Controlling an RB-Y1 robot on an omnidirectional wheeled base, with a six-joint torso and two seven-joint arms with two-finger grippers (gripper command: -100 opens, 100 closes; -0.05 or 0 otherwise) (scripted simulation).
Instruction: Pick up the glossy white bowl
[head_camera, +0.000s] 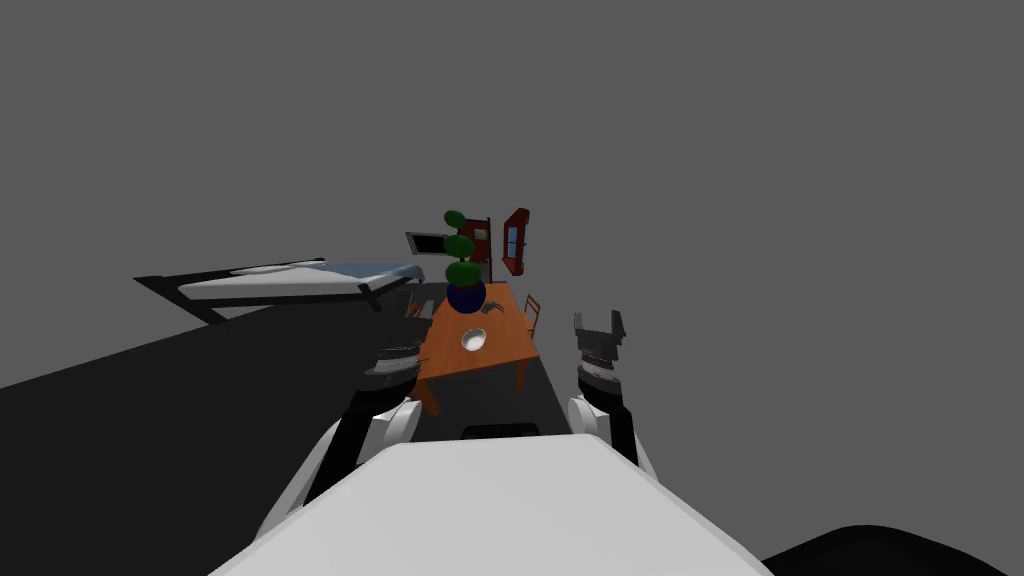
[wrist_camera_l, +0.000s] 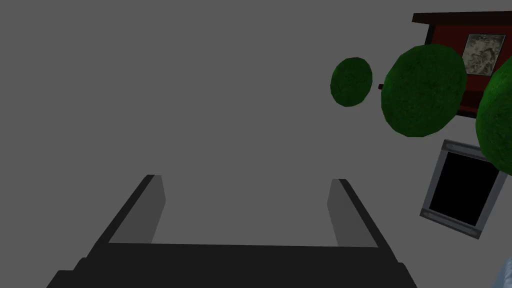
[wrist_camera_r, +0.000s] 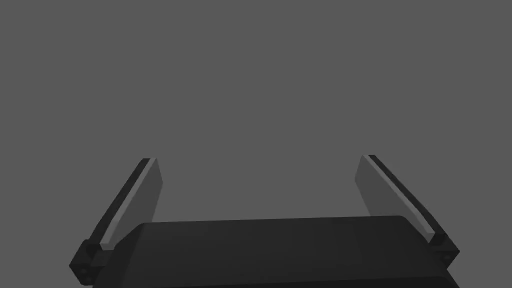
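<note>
Bowl (head_camera: 474, 340): small, round and white, with a bright rim, a pale hollow shading to grey on one side and a spot of shine inside. Upright, mouth up. Standing on an orange-brown table (head_camera: 505, 352), on the half nearer the robot and about midway across the top, with bare wood all round it.

At the table's far end, a plant (head_camera: 460, 245) of three dark green balls stacked one above another, rising from a deep blue pot (head_camera: 465, 296). Just beside the pot, toward the bowl but apart from it, a small grey thing (head_camera: 491, 308), too small to tell what. A wooden chair (head_camera: 532, 313) against the table's right side. Well off to the left, a bed (head_camera: 300, 280) with a pale blue cover. On the wall behind the plant, a picture (head_camera: 478, 238) in a dark red frame, a red-framed window (head_camera: 515, 241) to its right and a grey-framed black panel (head_camera: 428, 243) to its left.

Left gripper (wrist_camera_l: 246, 178): fingers spread wide apart, pointing past the plant's green balls toward the wall; in the head view its dark wrist near the table's near left corner, short of the bowl.

Right gripper (head_camera: 599, 320): raised to the right of the table, well apart from the bowl, fingers likewise spread wide.
</note>
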